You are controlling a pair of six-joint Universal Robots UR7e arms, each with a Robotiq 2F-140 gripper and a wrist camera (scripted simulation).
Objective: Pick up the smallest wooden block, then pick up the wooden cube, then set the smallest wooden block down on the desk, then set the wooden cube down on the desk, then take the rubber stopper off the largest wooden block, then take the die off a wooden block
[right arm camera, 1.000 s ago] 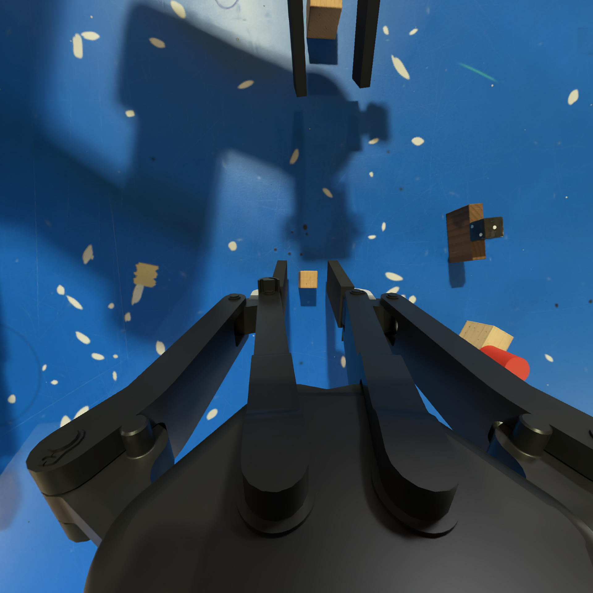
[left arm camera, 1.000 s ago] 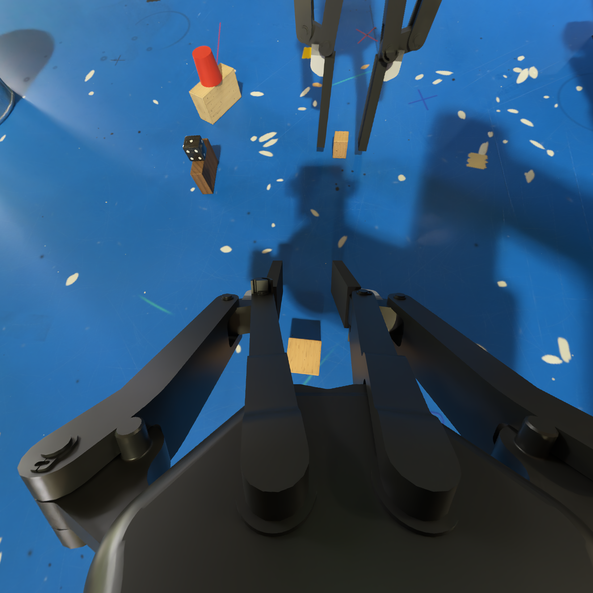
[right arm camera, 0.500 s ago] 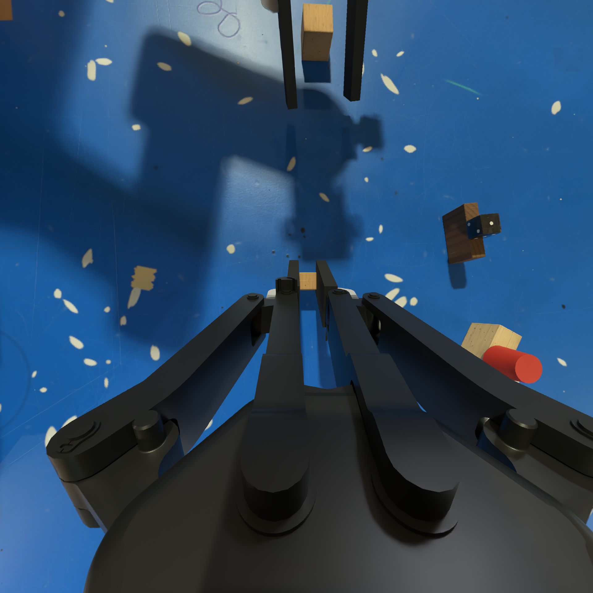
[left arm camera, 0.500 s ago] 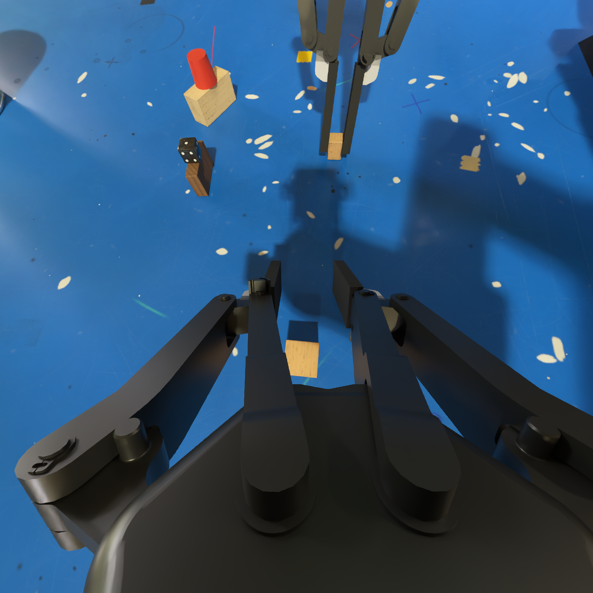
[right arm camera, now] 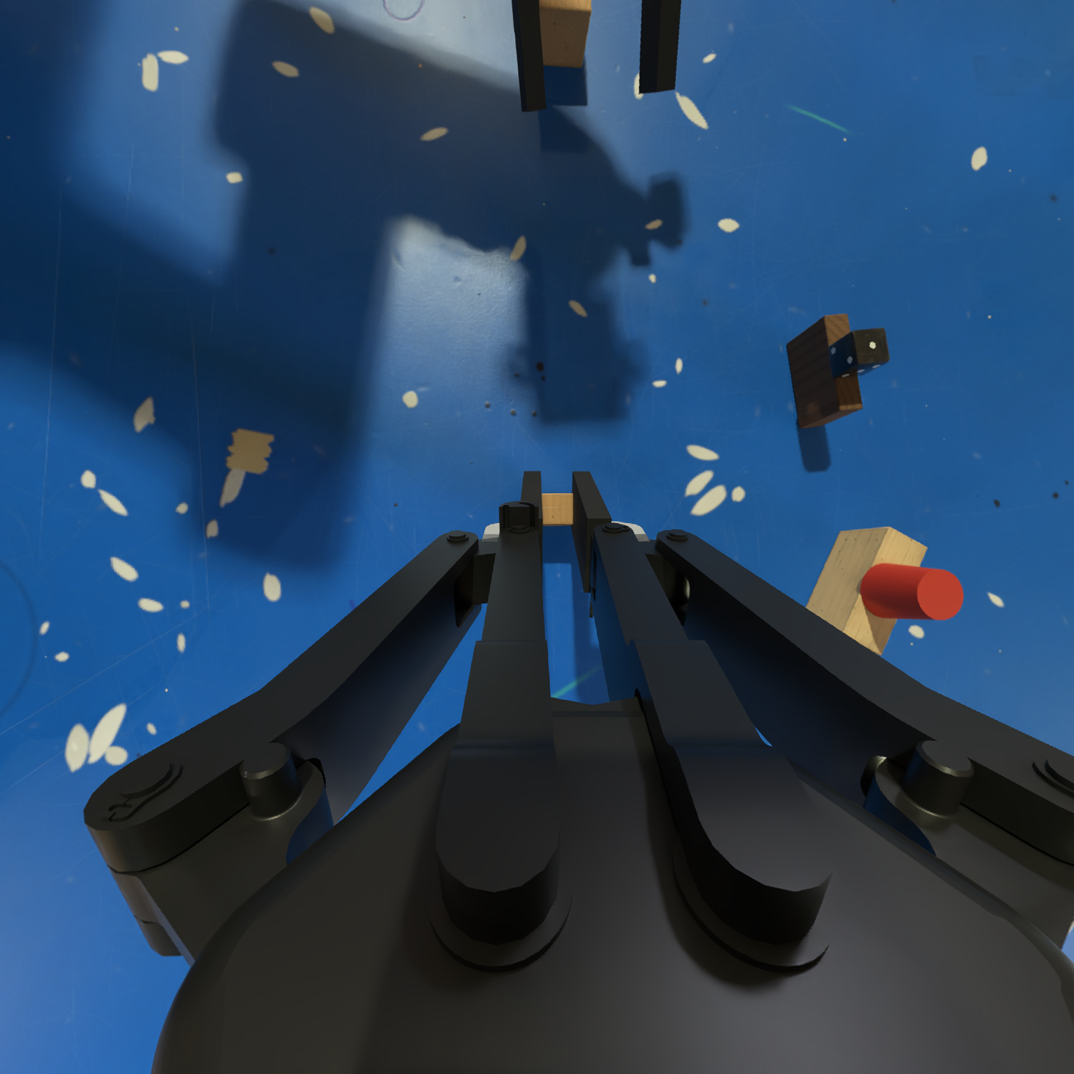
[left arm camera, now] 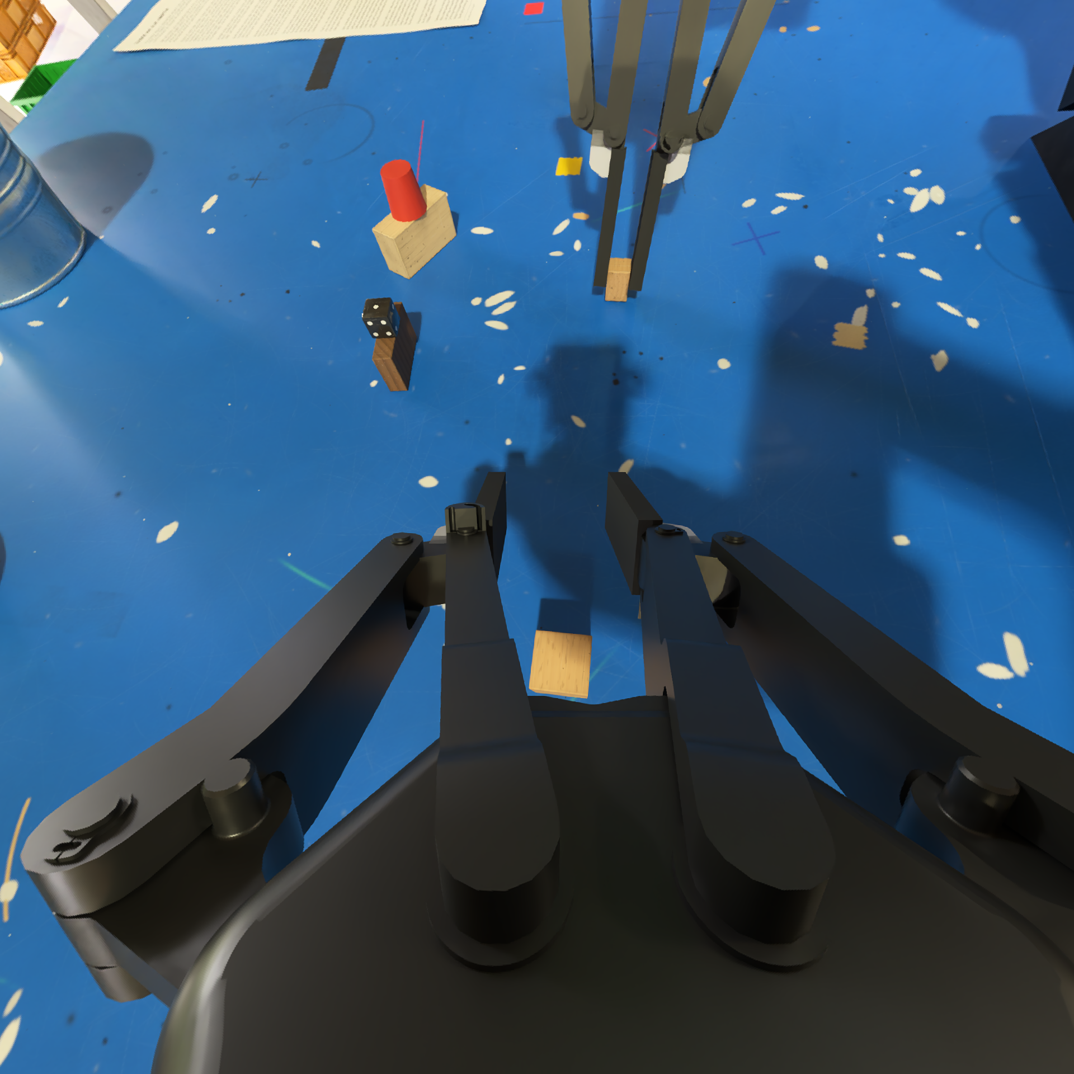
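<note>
Right gripper (right arm camera: 557,504) now clamped on small block (right arm camera: 557,508) (spread a second ago), block near die (right arm camera: 860,354), left gripper (left arm camera: 555,511) still spread above cube (left arm camera: 560,663), farther from die.

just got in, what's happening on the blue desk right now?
The right tool is shut on the smallest wooden block. The left tool is open, poised over the wooden cube, not gripping it. Off to the side, the red rubber stopper sits on the largest wooden block, and the black die sits on the dark wooden block, both untouched.
</note>
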